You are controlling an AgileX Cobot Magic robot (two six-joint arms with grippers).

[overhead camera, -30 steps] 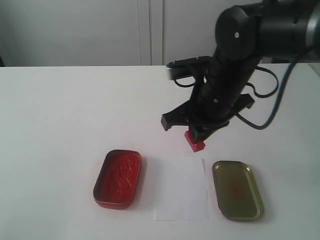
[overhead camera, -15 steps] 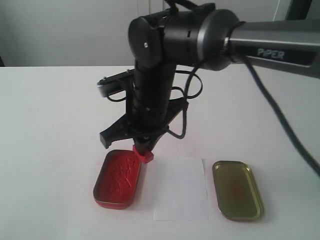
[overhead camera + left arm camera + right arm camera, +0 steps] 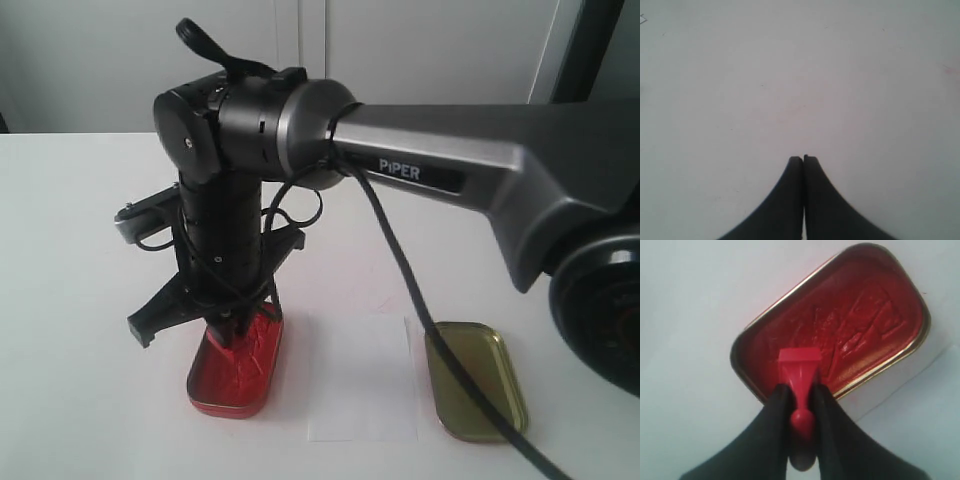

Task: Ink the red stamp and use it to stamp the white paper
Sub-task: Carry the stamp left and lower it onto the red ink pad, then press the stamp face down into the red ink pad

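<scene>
Gripping the red stamp point(image 3: 799, 358) by its short handle, the right end effector point(image 3: 800, 389) has its two dark fingers point(image 3: 775, 410) clamped on either side of the stem. The knob sits between them and the square base points down and away from the wrist. The stamp hangs over the open red ink-pad tin point(image 3: 865, 310). Its base is above the middle to near part of the pad, inside the gold rim. Whether the base is touching the ink or is just above it cannot be told from either view.

In the exterior view the right end effector point(image 3: 236, 325) is low over the tin point(image 3: 235, 385), and the stamp itself is mostly hidden behind the fingers there. The tin lies on the near left part of the table point(image 3: 80, 250), and its ink surface looks creased and uneven.

Just to the right of the tin lies the white paper point(image 3: 360, 380), flat on the table, with no mark that can be made out. To the right of the paper lies an open gold-coloured tin half point(image 3: 490, 375). A black cable point(image 3: 400, 270) from the arm crosses in front of its left edge.

The right arm point(image 3: 440, 170), grey and black and marked PIPER, reaches from the right side across the middle to the left.

The left end effector point(image 3: 803, 159) shows only in its wrist view. Its fingertips are pressed together with nothing between them, above bare white table point(image 3: 790, 75).
</scene>
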